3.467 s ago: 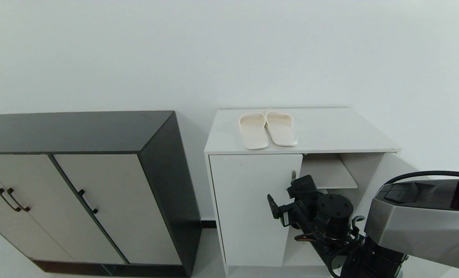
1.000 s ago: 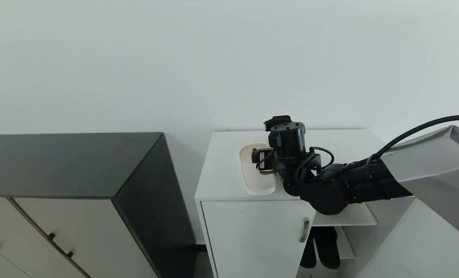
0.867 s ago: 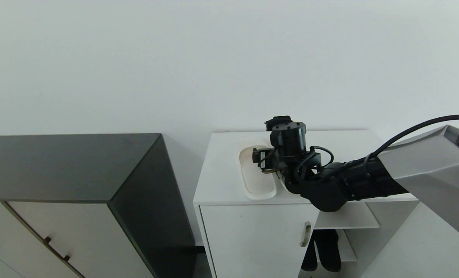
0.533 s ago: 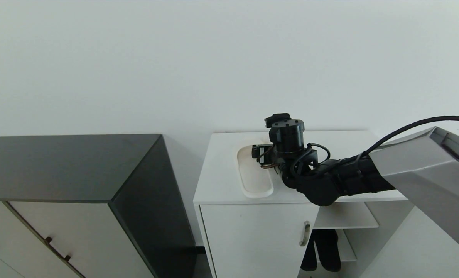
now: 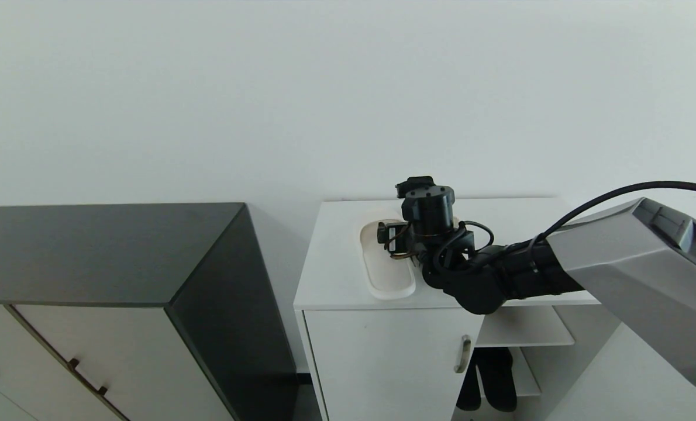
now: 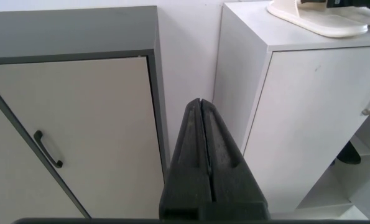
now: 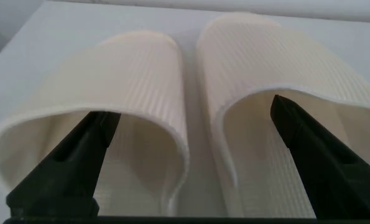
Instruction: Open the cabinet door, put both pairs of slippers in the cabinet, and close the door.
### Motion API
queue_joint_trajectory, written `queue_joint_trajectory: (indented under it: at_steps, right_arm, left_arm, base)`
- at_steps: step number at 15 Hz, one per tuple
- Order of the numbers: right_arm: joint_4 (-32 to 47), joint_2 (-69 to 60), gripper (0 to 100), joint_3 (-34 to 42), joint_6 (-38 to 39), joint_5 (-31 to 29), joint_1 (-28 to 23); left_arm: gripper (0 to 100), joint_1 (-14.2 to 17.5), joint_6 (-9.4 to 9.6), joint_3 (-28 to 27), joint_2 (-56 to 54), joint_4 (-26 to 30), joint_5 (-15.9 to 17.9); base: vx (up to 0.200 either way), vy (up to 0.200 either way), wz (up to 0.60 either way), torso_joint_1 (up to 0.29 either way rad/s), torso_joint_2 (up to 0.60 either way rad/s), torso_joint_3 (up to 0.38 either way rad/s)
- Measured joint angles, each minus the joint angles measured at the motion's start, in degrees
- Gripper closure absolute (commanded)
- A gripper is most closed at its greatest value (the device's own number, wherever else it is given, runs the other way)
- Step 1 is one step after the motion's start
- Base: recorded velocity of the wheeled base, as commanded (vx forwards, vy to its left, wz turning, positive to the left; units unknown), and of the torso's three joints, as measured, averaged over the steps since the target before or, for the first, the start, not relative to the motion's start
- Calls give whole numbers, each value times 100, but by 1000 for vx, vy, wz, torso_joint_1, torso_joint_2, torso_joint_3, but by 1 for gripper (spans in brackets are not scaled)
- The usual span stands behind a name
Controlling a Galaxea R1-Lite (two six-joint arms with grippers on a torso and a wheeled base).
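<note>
In the head view, the right arm is stretched from the lower right to frame centre. The right gripper [image 5: 392,241] is lowered over the pair of ribbed cream slippers [image 5: 386,278] atop the white wooden cabinet [image 5: 336,269]. In the left wrist view, the left gripper [image 6: 201,143] is seen pressed together. In the right wrist view, the right gripper is spread wide, with one finger set at each slipper's mouth.
</note>
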State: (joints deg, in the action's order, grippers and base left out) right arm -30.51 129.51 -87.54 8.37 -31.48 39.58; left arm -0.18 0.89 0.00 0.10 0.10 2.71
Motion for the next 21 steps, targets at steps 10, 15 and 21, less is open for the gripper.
queue_joint_trajectory:
  at_steps: [10, 15, 21]
  right_arm:
    - [5, 28, 100, -9, -22, -16, 10]
    - [-77, -779, 100, 902, -11, -7, 171]
    - [-808, -2042, 100, 2867, -15, 46, 741]
  left_arm:
    - [100, 0, 4, 0, 0, 0, 2]
    - [100, 0, 1, 0, 0, 0, 2]
    - [100, 0, -10, 0, 0, -2, -4]
  base:
    - [0, 0, 0, 0, 0, 0]
    - [0, 0, 0, 0, 0, 0]
    - [0, 0, 0, 0, 0, 0]
